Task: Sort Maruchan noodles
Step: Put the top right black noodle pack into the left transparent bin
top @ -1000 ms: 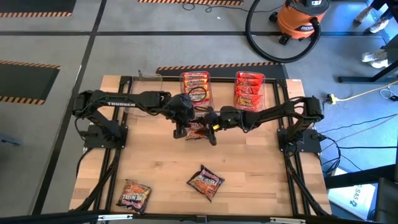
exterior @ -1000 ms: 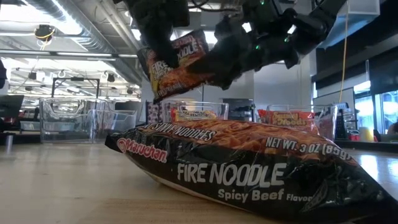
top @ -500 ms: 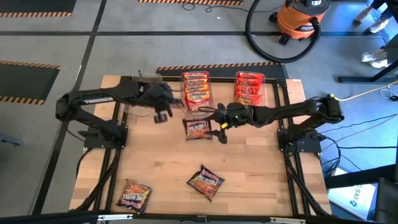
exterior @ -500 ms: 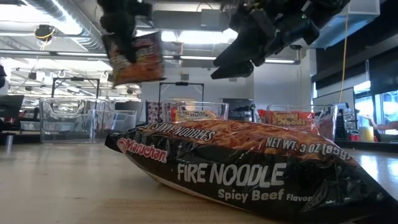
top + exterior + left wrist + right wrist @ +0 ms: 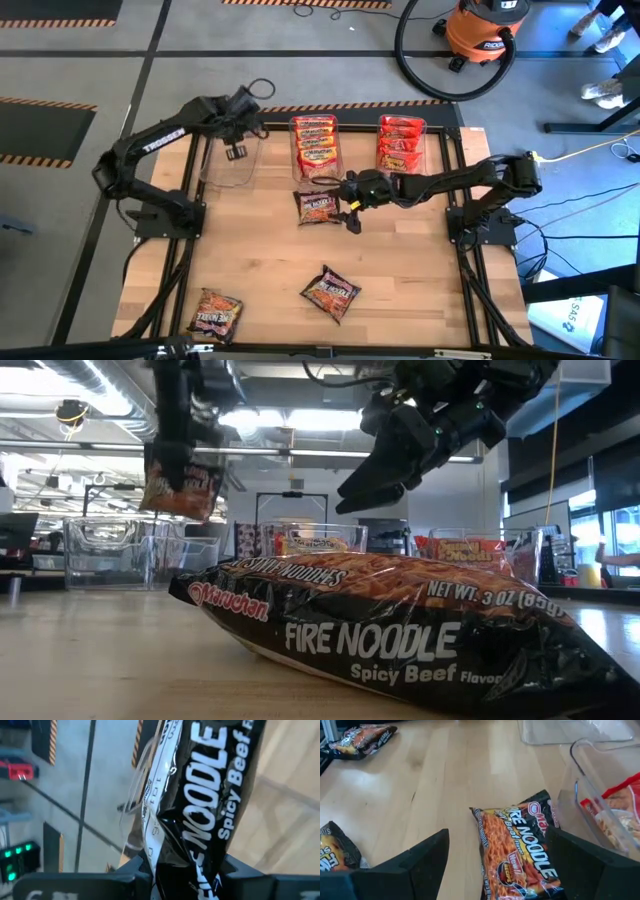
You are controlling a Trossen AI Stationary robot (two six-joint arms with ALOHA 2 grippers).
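Note:
My left gripper (image 5: 237, 152) hangs over the clear tub (image 5: 228, 165) at the table's far left, shut on a dark Fire Noodle packet (image 5: 181, 486) that dangles below it. My right gripper (image 5: 350, 207) is open near the table's middle. It hovers just right of a second dark packet (image 5: 318, 207) that lies flat on the wood, and this packet (image 5: 520, 855) shows between the spread fingers in the right wrist view. Two more dark packets (image 5: 330, 292) (image 5: 215, 312) lie flat near the table's near edge. My left gripper pinches the dark packet between its two fingers at the packet's upper end (image 5: 195, 870), coming from above and pointing down. The packet is lifted clear and hangs below the fingers (image 5: 170, 452) over the tub.
A tub of orange-yellow packets (image 5: 315, 145) and a tub of red packets (image 5: 400, 143) stand along the far edge, right of the clear tub. The nearest dark packet (image 5: 400, 630) fills the low view's foreground. Bare wood lies between the middle packet and the near ones.
My left gripper has carried a dark packet up from the table's middle toward the far left, and now holds it over the clear tub. A second dark packet has stayed on the table beside my right gripper, which has kept near the middle.

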